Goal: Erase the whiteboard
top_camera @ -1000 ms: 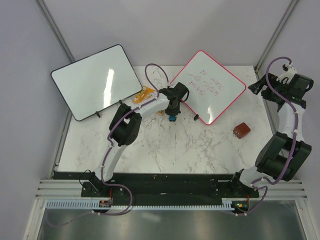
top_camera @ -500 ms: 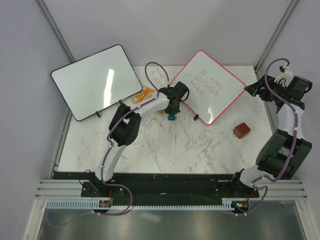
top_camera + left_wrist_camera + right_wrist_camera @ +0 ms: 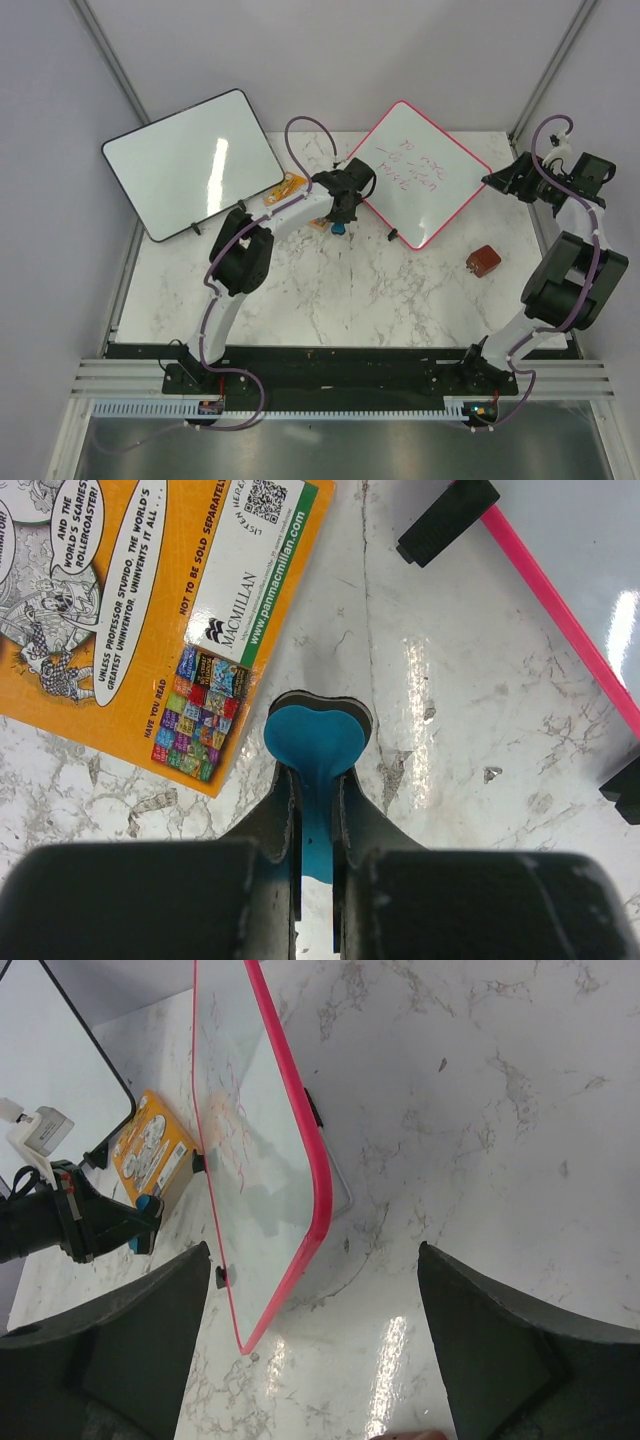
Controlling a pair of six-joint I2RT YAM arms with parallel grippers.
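Note:
The whiteboard point(image 3: 415, 172) with a pink frame and faint red handwriting stands tilted at the back of the table. It also shows in the right wrist view point(image 3: 250, 1140) and at the top right of the left wrist view point(image 3: 600, 560). My left gripper point(image 3: 340, 224) is shut on a blue eraser point(image 3: 313, 742) and holds it over the marble just left of the board's lower-left edge. My right gripper point(image 3: 497, 180) is open and empty beside the board's right corner, and its open fingers frame the board's edge in the right wrist view point(image 3: 315, 1250).
A larger black-framed whiteboard point(image 3: 190, 163) leans at the back left. An orange booklet point(image 3: 285, 190) lies between the two boards, right by the eraser point(image 3: 130, 610). A small reddish-brown object point(image 3: 483, 261) lies on the table at the right.
My left gripper has moved a little toward the back with the eraser. My right gripper has swung left toward the pink board's right corner.

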